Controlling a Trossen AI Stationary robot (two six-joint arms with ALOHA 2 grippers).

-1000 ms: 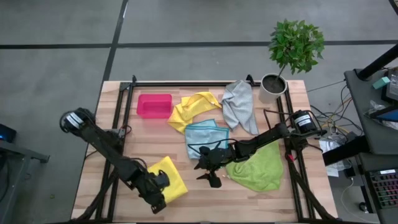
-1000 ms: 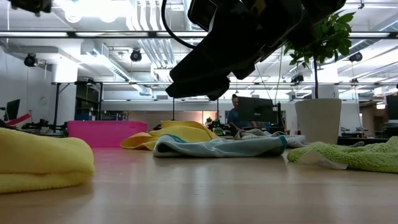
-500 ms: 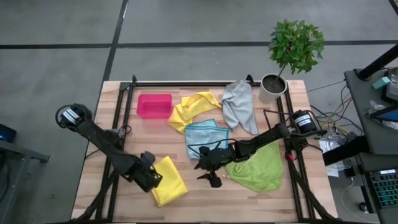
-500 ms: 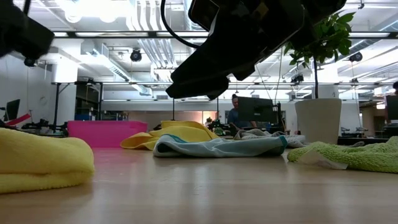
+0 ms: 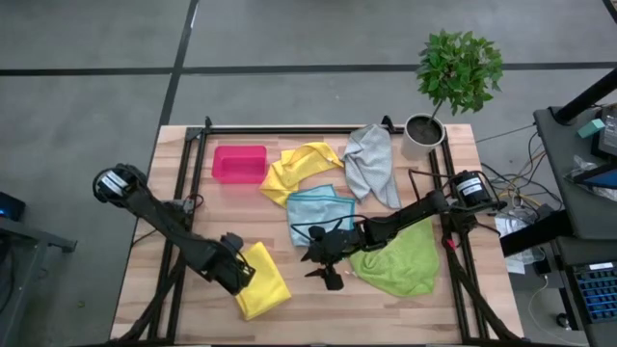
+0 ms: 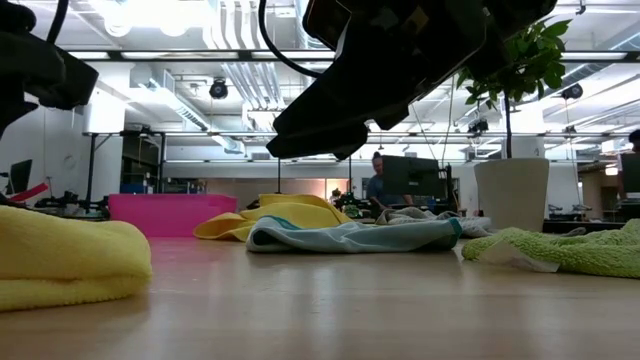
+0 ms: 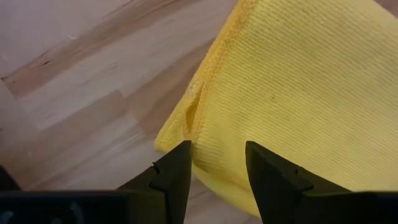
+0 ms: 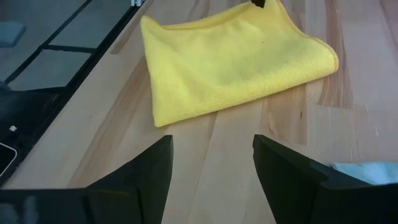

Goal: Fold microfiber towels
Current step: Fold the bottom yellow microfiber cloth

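Observation:
A folded yellow towel (image 5: 263, 281) lies flat on the table near its front left; it also shows in the left wrist view (image 7: 298, 81) and the right wrist view (image 8: 230, 62). My left gripper (image 5: 241, 270) is open, raised over the towel's left edge (image 7: 217, 171), and touches nothing. My right gripper (image 5: 326, 275) is open and empty above bare table to the right of that towel (image 8: 211, 168). A light blue towel (image 5: 318, 214), a lime green towel (image 5: 400, 258), a second yellow towel (image 5: 301, 169) and a grey towel (image 5: 374, 164) lie crumpled on the table.
A pink bin (image 5: 238, 163) stands at the far left of the table. A potted plant (image 5: 424, 135) stands at the far right corner. Bare wood (image 5: 318, 308) shows along the near edge between the folded towel and the green one.
My left gripper has drawn back from over the folded yellow towel's near part toward the table's left and far side, and now hangs at the towel's left edge. The towel has stayed where it was.

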